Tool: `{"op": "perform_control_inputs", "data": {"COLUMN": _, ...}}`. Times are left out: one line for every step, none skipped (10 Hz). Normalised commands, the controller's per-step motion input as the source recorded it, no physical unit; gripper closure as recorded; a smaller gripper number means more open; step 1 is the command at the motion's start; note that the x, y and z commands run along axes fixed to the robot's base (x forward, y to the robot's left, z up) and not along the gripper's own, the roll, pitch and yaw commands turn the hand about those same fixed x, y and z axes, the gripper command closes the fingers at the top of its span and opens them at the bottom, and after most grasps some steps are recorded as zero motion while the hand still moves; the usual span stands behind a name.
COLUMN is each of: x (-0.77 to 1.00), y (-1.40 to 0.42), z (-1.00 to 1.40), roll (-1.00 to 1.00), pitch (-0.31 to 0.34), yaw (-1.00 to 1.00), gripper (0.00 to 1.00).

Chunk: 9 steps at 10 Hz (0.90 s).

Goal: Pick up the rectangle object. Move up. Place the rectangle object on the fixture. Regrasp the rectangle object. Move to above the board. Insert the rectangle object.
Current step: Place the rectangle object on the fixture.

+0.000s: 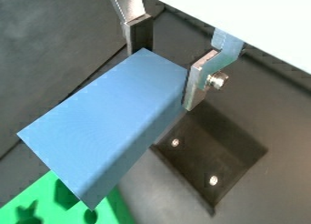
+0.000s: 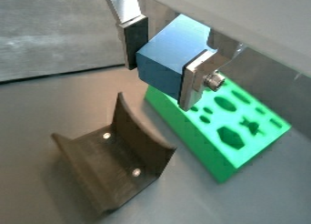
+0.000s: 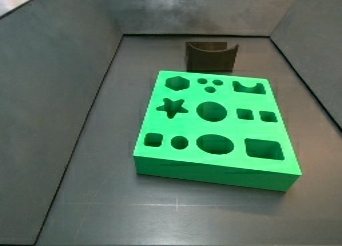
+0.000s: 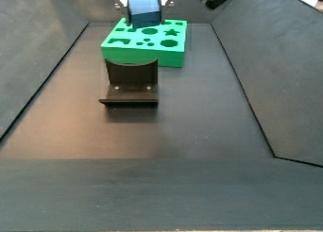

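Wrist views show the tool (image 2: pixel 163 66) clamping the matte grey-blue rectangle object (image 2: pixel 170 47) between silver plates.

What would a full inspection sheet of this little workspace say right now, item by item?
Surface: dark matte floor, bare apart from the items below.
Job's things: grey-blue rectangle object held in the air; green board lies flat with its shaped holes unfilled; dark fixture stands on the floor apart from the board, with nothing on it.
Clutter: nothing seen.
Grippers: gripper raised high above the floor, jaws closed on the rectangle object; barely in view in both side views.
Cables: nothing seen.
Surroundings: dark walls enclose the floor.
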Motion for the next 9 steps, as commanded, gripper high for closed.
{"op": "perform_control_inputs", "data": {"x": 0.53, "y": 0.06, "z": -0.02, "roll": -0.48, "pitch": 0.12, "yaw": -0.11, "gripper": 1.0}}
{"op": "perform_control_inputs", "data": {"x": 0.45, "y": 0.05, "z": -0.02, "roll": -0.28, "pitch": 0.101, "yaw": -0.11, "gripper": 1.0}}
{"op": "perform_control_inputs", "data": {"x": 0.39, "y": 0.04, "z": -0.01, "roll": -0.2, "pitch": 0.087, "yaw": -0.1, "gripper": 1.0}}
{"op": "perform_control_inputs", "data": {"x": 0.34, "y": 0.04, "z": -0.01, "roll": -0.17, "pitch": 0.075, "yaw": -0.1, "gripper": 1.0}}
{"op": "perform_control_inputs", "data": {"x": 0.22, "y": 0.04, "z": -0.01, "roll": -0.16, "pitch": 0.074, "yaw": -0.08, "gripper": 1.0}}
{"op": "perform_control_inputs", "data": {"x": 0.13, "y": 0.07, "z": -1.0, "roll": -1.0, "pitch": 0.02, "yaw": -0.17, "gripper": 1.0}}
{"op": "perform_control_inputs", "data": {"x": 0.11, "y": 0.07, "z": -1.0, "roll": -1.0, "pitch": 0.018, "yaw": -0.17, "gripper": 1.0}}
{"op": "perform_control_inputs", "data": {"x": 0.12, "y": 0.08, "z": -1.0, "roll": -1.0, "pitch": 0.021, "yaw": -0.17, "gripper": 1.0}}
{"op": "perform_control_inputs", "data": {"x": 0.13, "y": 0.08, "z": -1.0, "roll": -1.0, "pitch": 0.042, "yaw": -0.16, "gripper": 1.0}}
